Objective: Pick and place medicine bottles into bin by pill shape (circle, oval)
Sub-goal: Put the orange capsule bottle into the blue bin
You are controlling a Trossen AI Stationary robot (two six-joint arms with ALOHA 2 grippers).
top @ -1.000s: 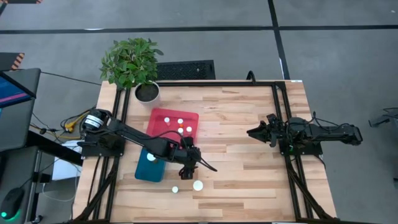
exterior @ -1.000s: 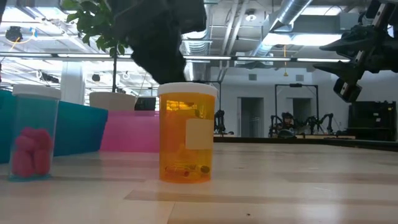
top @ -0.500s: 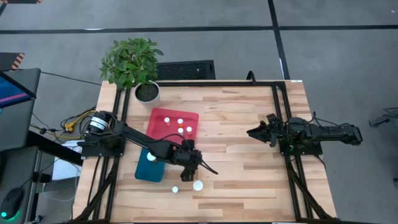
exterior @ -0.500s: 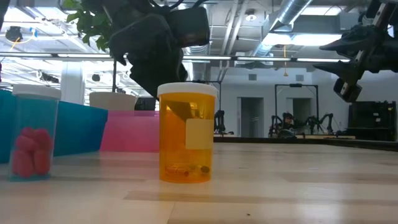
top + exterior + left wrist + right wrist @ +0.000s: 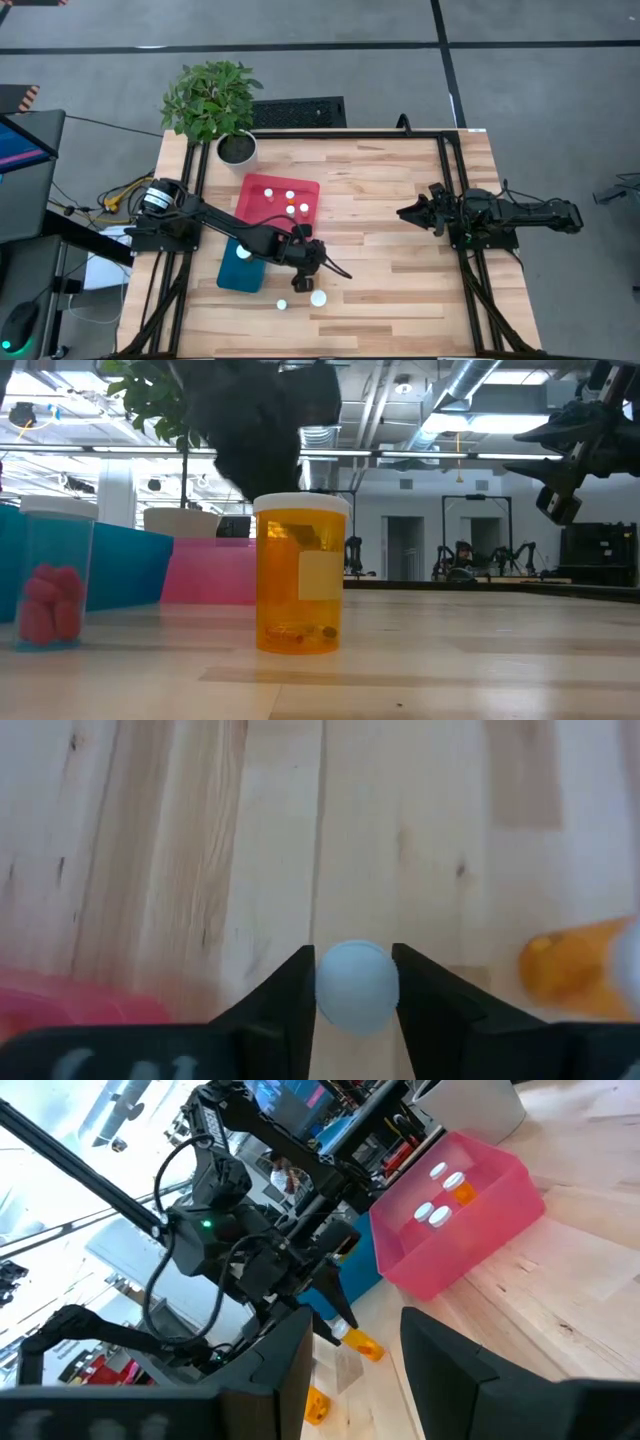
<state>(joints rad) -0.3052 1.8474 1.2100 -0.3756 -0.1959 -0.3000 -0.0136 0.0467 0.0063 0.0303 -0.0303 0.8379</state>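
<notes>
My left gripper [image 5: 303, 271] reaches out past the teal bin [image 5: 230, 276] and is shut on a small medicine bottle with a round white cap [image 5: 357, 986]. Two more bottles stand close by toward the near edge: an orange one with a white cap [image 5: 318, 298] and a teal one holding pink pills [image 5: 55, 575]. The red bin [image 5: 262, 186] holds several white-capped bottles. A white cap [image 5: 243, 252] shows in the teal bin. My right gripper [image 5: 405, 212] waits at the table's right side, open, with nothing between its fingers. My left gripper pinches the bottle's white cap [image 5: 330, 988] between its two fingers, one on each side of it. The fingers slant down at it from the table's left and far side. The bottle's body shows below the cap, but whether it stands on the table cannot be told.
A potted plant [image 5: 237, 148] stands at the far left corner. Black frame rails run along the table's left [image 5: 190, 180] and right [image 5: 450, 180] sides. Bare wood lies between the bins and the right arm.
My left gripper has shut on the white-capped bottle; it was open a second ago. The orange bottle and the teal bottle have stayed in place.
</notes>
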